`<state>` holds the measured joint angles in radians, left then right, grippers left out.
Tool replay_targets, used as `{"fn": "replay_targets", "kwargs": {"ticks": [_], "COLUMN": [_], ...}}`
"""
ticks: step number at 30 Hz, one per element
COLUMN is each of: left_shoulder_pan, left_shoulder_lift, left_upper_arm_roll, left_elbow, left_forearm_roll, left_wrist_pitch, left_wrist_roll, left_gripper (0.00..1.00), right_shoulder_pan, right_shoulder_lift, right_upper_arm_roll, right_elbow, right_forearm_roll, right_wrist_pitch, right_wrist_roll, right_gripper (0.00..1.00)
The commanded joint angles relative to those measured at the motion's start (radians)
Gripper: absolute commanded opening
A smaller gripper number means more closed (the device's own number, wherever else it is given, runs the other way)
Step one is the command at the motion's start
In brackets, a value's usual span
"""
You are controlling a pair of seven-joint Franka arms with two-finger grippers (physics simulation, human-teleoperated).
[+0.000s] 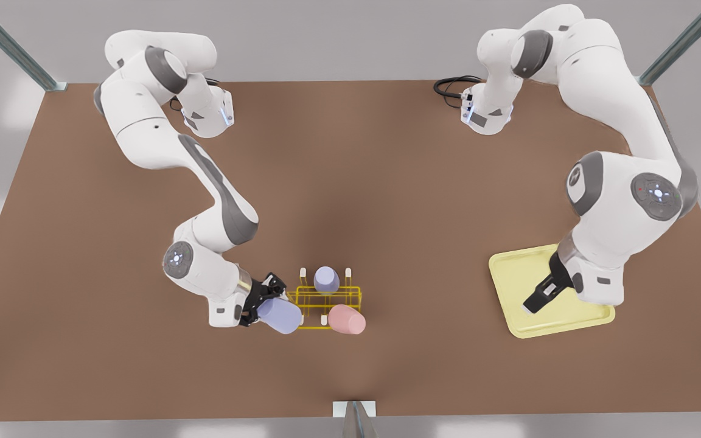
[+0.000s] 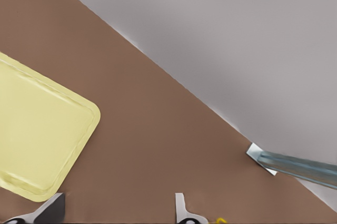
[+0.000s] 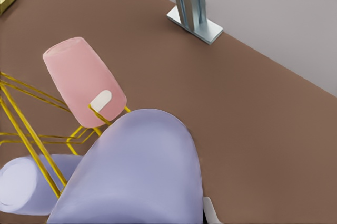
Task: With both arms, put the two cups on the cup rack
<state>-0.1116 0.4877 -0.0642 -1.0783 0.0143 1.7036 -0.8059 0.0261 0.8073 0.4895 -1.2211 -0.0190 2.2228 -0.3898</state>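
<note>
Right claw [image 1: 263, 302] pinching lavender cup [image 1: 280, 316] tilted beside cup rack [image 1: 326, 299]; pink cup [image 1: 347, 319] and second lavender cup [image 1: 326, 279] racked. Advise: align mouth over free peg, lower slowly. Left claw [image 1: 539, 298] spread, waiting over tray [image 1: 512, 274].

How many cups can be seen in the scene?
3: one lavender cup in the right gripper beside the cup rack, another lavender cup and a pink cup on the rack.

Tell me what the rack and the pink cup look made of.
The rack looks like thin metal wire with a glossy bright-yellow coating, judging by its slim straight rods; its pegs have white tips, perhaps rubber or plastic. The pink cup looks like matte plastic or glazed ceramic: smooth, opaque, evenly coloured, with only soft shading. The render leaves both open.
</note>
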Motion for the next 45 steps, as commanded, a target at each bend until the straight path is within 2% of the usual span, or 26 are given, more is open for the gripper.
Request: {"fn": "replay_targets", "kwargs": {"ticks": [1, 2, 3, 10, 11, 12, 22, 25, 26, 28, 29, 30, 32, 33, 35, 37, 40, 45], "left_shoulder_pan": [0.012, 0.010, 0.027, 0.046, 0.058, 0.059, 0.079, 0.079, 0.079, 0.081, 0.079, 0.079, 0.078, 0.075, 0.073, 0.069, 0.056, 0.056], "left_shoulder_lift": [-0.302, -0.336, -0.304, -0.299, -0.294, -0.294, -0.291, -0.291, -0.291, -0.291, -0.291, -0.291, -0.291, -0.294, -0.291, -0.288, -0.146, -0.141], "left_upper_arm_roll": [-0.003, -0.002, 0.000, 0.000, 0.001, 0.001, 0.001, 0.001, 0.001, 0.001, 0.001, 0.000, -0.002, -0.003, -0.003, -0.005, -0.005, -0.003], "left_elbow": [-0.483, -0.537, -0.499, -0.493, -0.493, -0.493, -0.493, -0.493, -0.493, -0.493, -0.493, -0.493, -0.476, -0.470, -0.430, -0.430, -0.210, -0.209], "left_forearm_roll": [0.092, 0.066, 0.026, -0.002, -0.004, -0.020, -0.030, -0.030, -0.030, -0.028, -0.028, -0.027, -0.023, -0.027, -0.025, -0.017, -0.019, -0.017], "left_wrist_pitch": [-0.003, 0.025, -0.022, -0.145, -0.144, -0.144, -0.139, -0.139, -0.139, -0.139, -0.139, -0.139, -0.140, -0.171, -0.177, -0.202, -0.392, -0.391], "left_wrist_roll": [0.740, 0.735, 0.738, 0.806, 0.806, 0.806, 0.809, 0.809, 0.809, 0.810, 0.810, 0.810, 0.814, 0.814, 0.815, 0.884, 0.886, 0.884], "left_gripper": [1.00, 1.00, 1.00, 1.00, 1.00, 1.00, 1.00, 1.00, 1.00, 1.00, 1.00, 1.00, 1.00, 1.00, 1.00, 1.00, 1.00, 1.00], "right_shoulder_pan": [0.009, 0.015, 0.015, 0.038, 0.038, 0.038, 0.015, -0.009, -0.032, -0.071, -0.060, -0.060, -0.061, -0.058, -0.106, -0.143, -0.160, -0.161], "right_shoulder_lift": [0.003, 0.004, 0.003, 0.018, 0.018, 0.020, 0.016, -0.011, -0.056, -0.123, -0.148, -0.178, -0.254, -0.269, -0.344, -0.453, -0.528, -0.662], "right_upper_arm_roll": [0.000, 0.000, 0.000, 0.000, 0.000, 0.000, -0.002, -0.003, -0.009, -0.182, -0.224, -0.224, -0.216, -0.221, -0.210, -0.203, -0.204, -0.235], "right_elbow": [0.005, 0.003, -0.002, -0.002, -0.002, -0.003, 0.000, 0.008, 0.008, 0.034, 0.034, 0.032, 0.038, 0.098, 0.089, 0.002, -0.078, -0.186], "right_forearm_roll": [-0.006, -0.007, -0.010, -0.012, -0.012, -0.012, -0.012, -0.012, -0.019, -0.029, -0.202, -0.280, -0.251, -0.219, -0.203, -0.173, -0.151, -0.092], "right_wrist_pitch": [0.003, 0.001, -0.003, -0.003, -0.003, -0.002, -0.015, -0.078, -0.158, -0.458, -0.523, -0.587, -0.727, -0.819, -0.853, -0.850, -0.825, -0.808], "right_wrist_roll": [-0.038, -0.040, -0.041, -0.040, -0.040, -0.041, -0.067, -0.066, -0.057, 0.001, 0.104, 0.190, 0.485, 0.512, 0.500, 0.490, 0.474, 0.476], "right_gripper": [0.72, 0.72, 0.72, 0.73, 0.90, 1.00, 1.00, 1.00, 1.00, 1.00, 1.00, 1.00, 1.00, 1.00, 1.00, 1.00, 1.00, 1.00]}}
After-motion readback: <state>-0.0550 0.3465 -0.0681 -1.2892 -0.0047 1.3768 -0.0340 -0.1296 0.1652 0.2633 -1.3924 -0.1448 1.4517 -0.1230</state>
